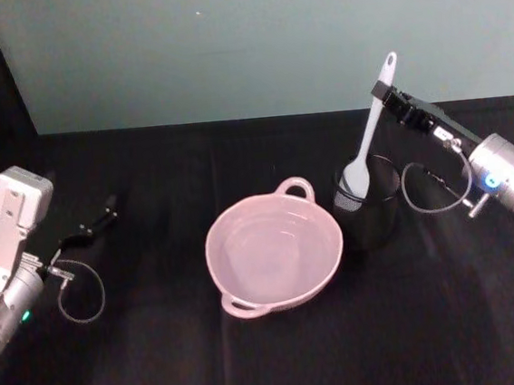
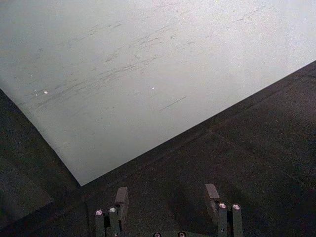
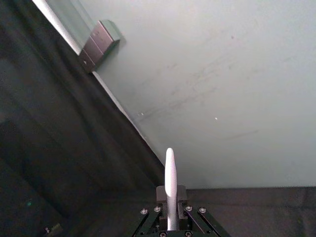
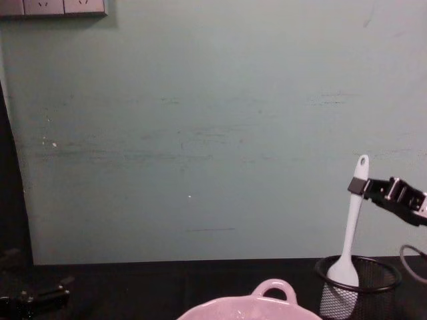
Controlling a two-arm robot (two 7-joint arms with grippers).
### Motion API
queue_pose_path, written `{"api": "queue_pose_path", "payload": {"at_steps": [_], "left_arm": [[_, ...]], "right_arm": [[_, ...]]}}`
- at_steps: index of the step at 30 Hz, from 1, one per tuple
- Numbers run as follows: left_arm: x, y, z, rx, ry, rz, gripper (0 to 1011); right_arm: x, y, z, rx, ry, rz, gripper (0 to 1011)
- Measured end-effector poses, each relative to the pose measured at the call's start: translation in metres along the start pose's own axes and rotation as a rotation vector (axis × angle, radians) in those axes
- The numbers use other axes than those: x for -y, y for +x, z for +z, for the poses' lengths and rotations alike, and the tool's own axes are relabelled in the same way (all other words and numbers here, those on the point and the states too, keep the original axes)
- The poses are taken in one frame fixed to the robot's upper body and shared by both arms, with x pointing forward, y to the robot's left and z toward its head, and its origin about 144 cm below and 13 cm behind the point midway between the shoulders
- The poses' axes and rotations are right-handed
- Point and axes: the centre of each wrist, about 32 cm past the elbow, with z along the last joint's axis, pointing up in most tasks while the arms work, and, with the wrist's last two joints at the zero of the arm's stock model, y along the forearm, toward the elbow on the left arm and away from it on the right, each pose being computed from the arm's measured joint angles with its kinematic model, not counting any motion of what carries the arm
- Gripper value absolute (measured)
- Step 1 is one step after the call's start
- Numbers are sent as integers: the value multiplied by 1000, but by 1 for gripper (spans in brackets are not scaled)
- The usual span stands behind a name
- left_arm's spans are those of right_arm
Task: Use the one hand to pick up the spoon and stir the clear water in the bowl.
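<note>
Head view: the right black end effector (image 1: 386, 92) is clamped on the upper handle of the long white plastic spoon (image 1: 368, 145), whose paddle head sits in the black wire-mesh cup (image 1: 368, 207), just right of the glossy pink bowl (image 1: 248, 284). The left end effector (image 2: 168, 197) idles spread open, far left. Risk: the head may snag the rim and tip the cup.

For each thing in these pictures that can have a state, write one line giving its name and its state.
Spoon: upright, head down inside the mesh cup, handle gripped near its top.
Bowl: upright on the black table, beside the cup, nothing in it but clear water.
Mesh cup: upright, holding the spoon's head.
Right end effector: shut on the spoon.
Left end effector: open, low at the table's left, holding nothing.
</note>
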Motion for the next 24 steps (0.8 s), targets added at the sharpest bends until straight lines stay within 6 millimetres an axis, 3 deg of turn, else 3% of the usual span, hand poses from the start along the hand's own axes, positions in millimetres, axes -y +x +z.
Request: {"api": "queue_pose_path", "payload": {"at_steps": [24], "left_arm": [[0,0,0,0,0,0,1011]], "right_arm": [[7,9,-15,-29,-61,5,112]]}}
